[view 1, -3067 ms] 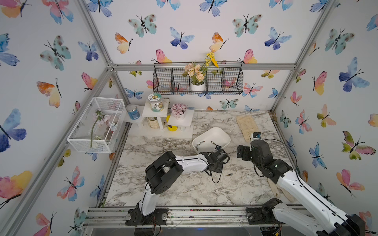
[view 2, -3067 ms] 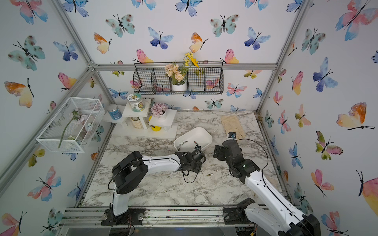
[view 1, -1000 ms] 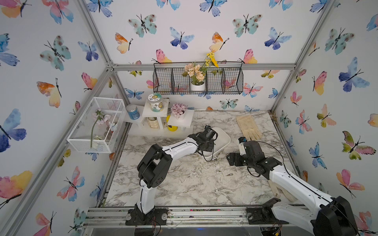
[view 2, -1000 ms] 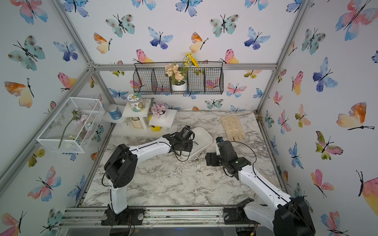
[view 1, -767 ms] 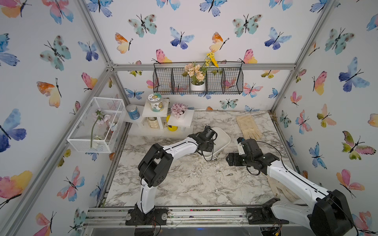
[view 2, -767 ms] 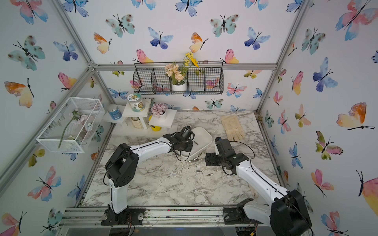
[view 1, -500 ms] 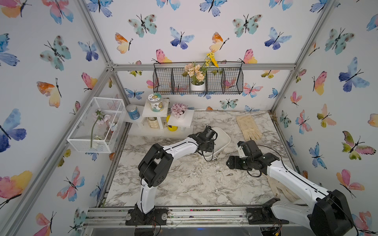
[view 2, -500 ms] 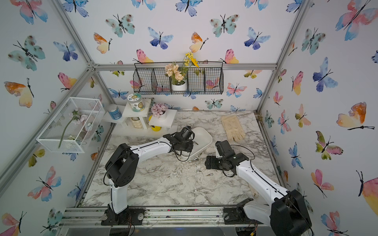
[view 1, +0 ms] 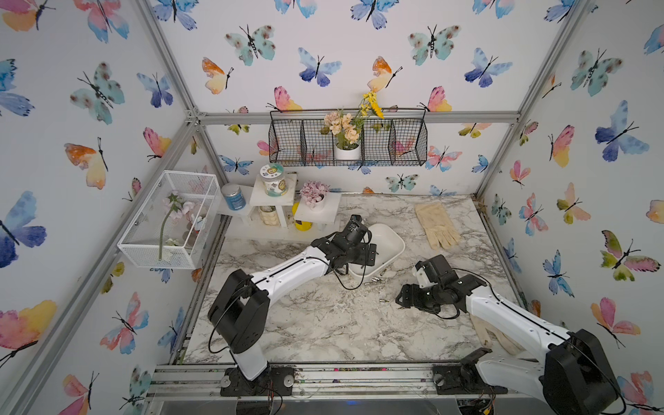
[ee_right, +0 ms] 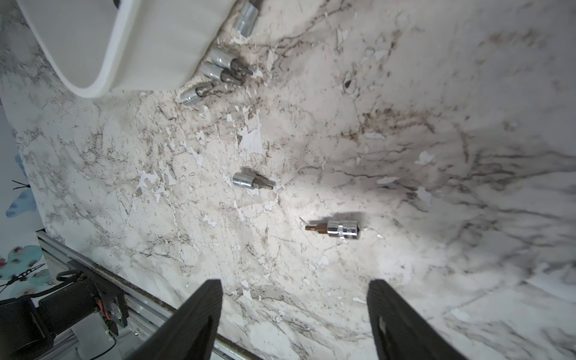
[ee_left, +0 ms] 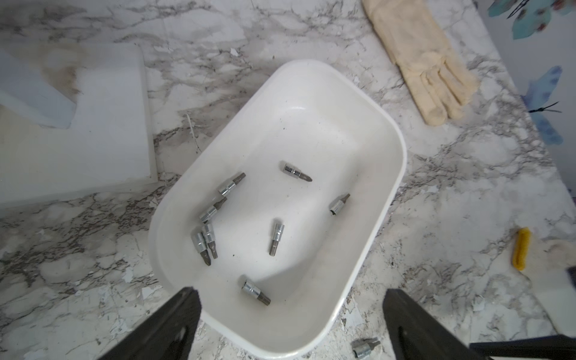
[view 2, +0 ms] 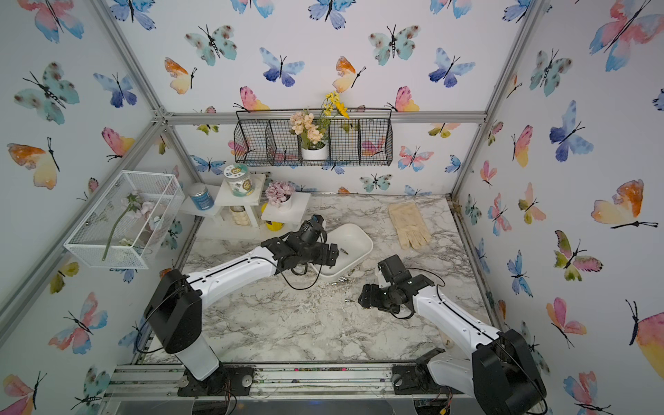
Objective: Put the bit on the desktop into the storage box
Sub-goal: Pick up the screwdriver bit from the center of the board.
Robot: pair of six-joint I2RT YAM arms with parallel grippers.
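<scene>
**Left gripper (ee_left: 290, 291) hovering over storage box (ee_left: 402, 149), empty**

Jaws spread wide, nothing between them. Box sits near the middle of the desktop (view 1: 323, 323), closer to the far edge. Eight bits (ee_left: 276, 237) lie inside. Right gripper (ee_right: 294, 282) low over the desktop, jaws apart, empty. Two loose bits (ee_right: 341, 230) lie on the marble ahead of it. Four more sit just beside the box's outer wall.

L arm (view 1: 287, 271) stretched fwd; L gripper (ee_left: 291, 291) points down, jaws wide apart, empty. R arm (view 1: 503, 312) bent, forearm low; R gripper (ee_right: 294, 282) tilted down, jaws apart, nothing btwn them.
</scene>
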